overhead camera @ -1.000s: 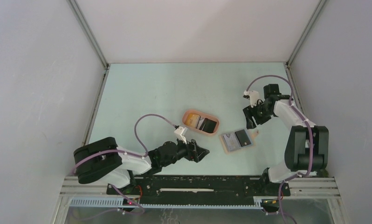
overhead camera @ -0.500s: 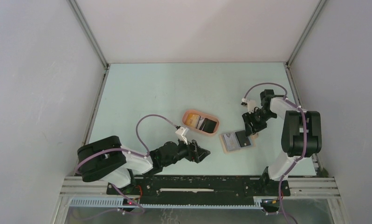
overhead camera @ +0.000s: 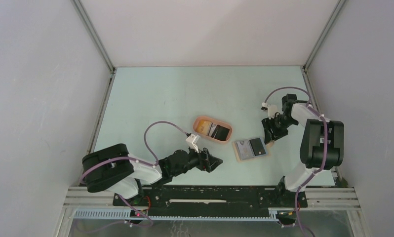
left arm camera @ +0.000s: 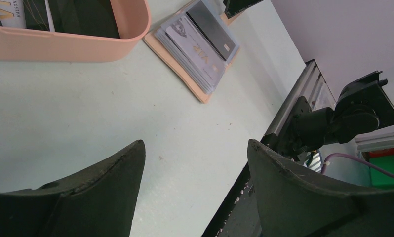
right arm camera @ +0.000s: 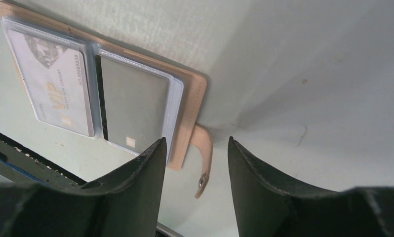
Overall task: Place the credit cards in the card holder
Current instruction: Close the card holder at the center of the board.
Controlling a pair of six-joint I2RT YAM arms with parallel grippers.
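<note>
At the right of the table (overhead camera: 160,98), the card holder (right arm camera: 191,106) lies flat and spread wide, a pale card and a dark card sitting in its 2 clear sleeves, while more cards (overhead camera: 212,130) wait in the tray (left arm camera: 61,44) just to its left. The right end effector (right arm camera: 196,148) hovers low at the holder's outer edge, its fingers apart and gripping nothing; the snap strap (right arm camera: 205,140) shows in the gap between them, and whether a finger touches it I cannot tell. The step looks like steadying or shifting the holder by that strap edge. To do it well, it should close only on the strap or tan rim, keep off the sleeves, and keep the holder flat so the 2 seated cards do not slide out. The left end effector (left arm camera: 196,145) hangs near the tray with its fingers wide apart and empty, well placed to fetch a card.
</note>
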